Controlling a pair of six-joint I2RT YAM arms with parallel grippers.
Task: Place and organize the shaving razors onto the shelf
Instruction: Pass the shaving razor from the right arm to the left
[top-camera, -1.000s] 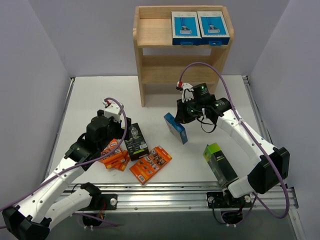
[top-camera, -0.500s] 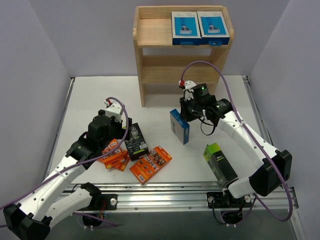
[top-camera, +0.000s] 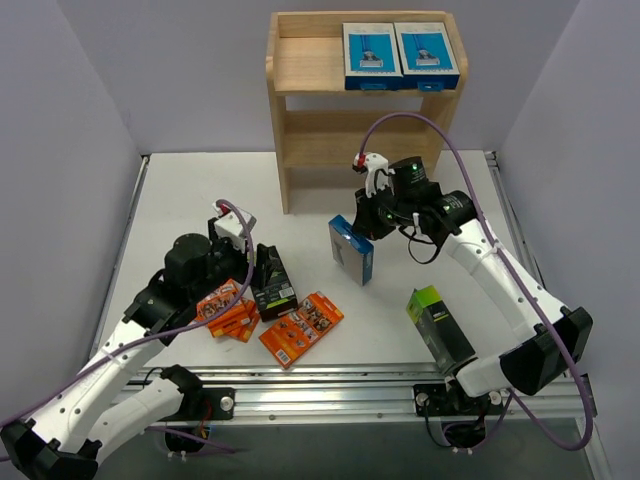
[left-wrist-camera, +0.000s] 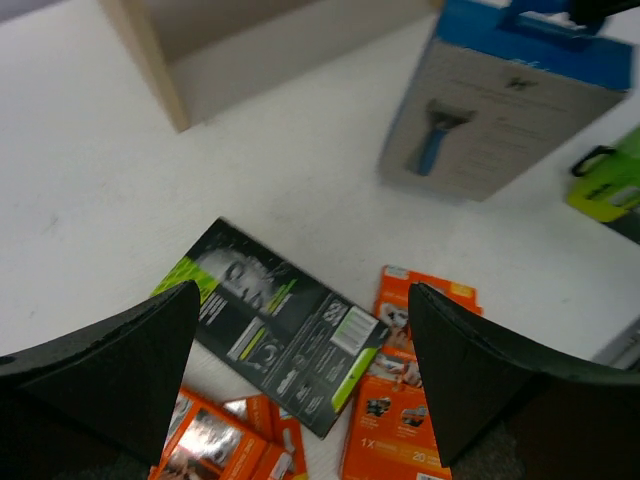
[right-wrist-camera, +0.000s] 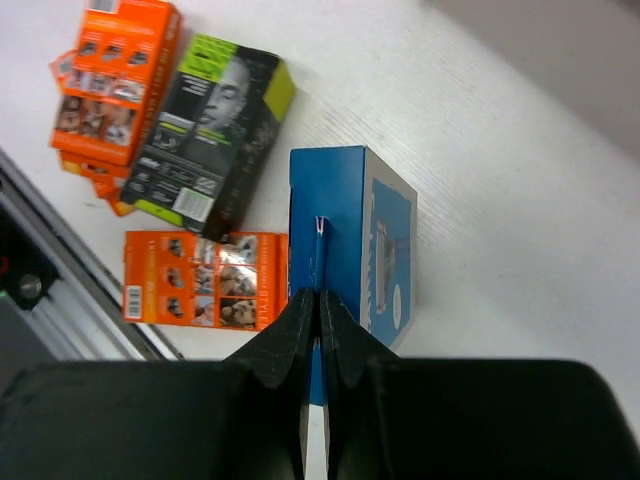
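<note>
Your left gripper (top-camera: 250, 260) hovers over the left half of the table (top-camera: 180, 190) with its jaws spread wide and nothing between them; in the left wrist view the black-and-lime-green box (left-wrist-camera: 275, 325) lies flat right under the gap. Left of that box sits a loose pile of orange packs (top-camera: 228, 312), touching its edge, and just right of it one more orange pack (top-camera: 301, 328) lies flat by itself. At the back of the table stands the shelf (top-camera: 300, 62), with two blue-and-white boxes (top-camera: 398, 55) side by side on the right part of its top tier; the two lower tiers you see hold nothing. In front of the shelf, your right gripper (top-camera: 362, 222) has its jaws pinched together on the hang tab of a third blue-and-white box (right-wrist-camera: 345, 225), which hangs tilted below the fingers; you cannot tell whether its lower edge touches the table. Farthest right, near the right arm's base, a second black-and-lime-green box (top-camera: 440, 328) rests at the near edge.
</note>
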